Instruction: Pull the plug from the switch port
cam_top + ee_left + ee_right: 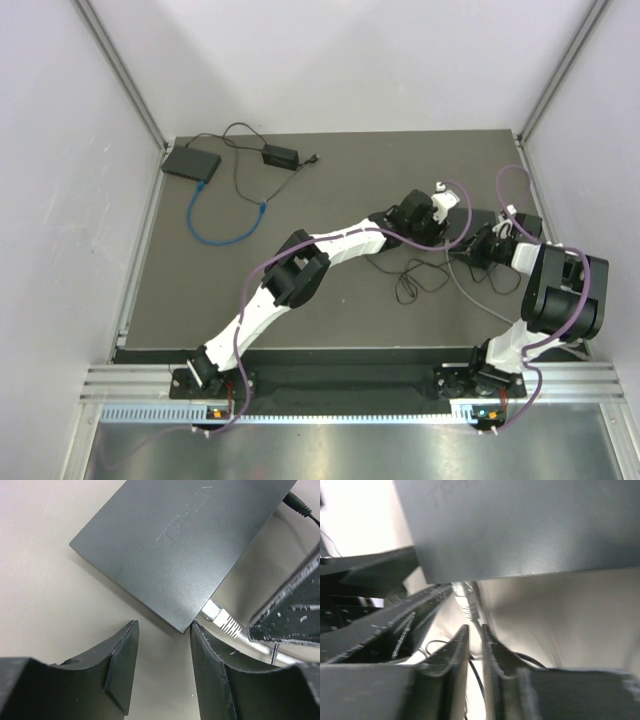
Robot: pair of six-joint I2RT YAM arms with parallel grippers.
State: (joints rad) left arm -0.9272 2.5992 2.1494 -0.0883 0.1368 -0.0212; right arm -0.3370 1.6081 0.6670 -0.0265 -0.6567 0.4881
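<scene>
A dark flat switch (180, 545) lies on the table and fills the top of the right wrist view (520, 530). A pale grey plug (222, 619) sits in a port at the switch's near corner and also shows in the right wrist view (464, 599). My left gripper (164, 627) is open, its jaws either side of that corner with nothing between them. My right gripper (475, 628) is slightly open near the plug's grey cable (281, 656) just behind the plug. From above, both grippers (437, 212) (492, 242) meet at centre right and hide this switch.
A second black switch (190, 162) with a looped blue cable (215, 237) and a power adapter (278, 156) lies at the back left. Thin black wire (410, 282) and a grey cable (470, 292) trail over the mat beneath the arms.
</scene>
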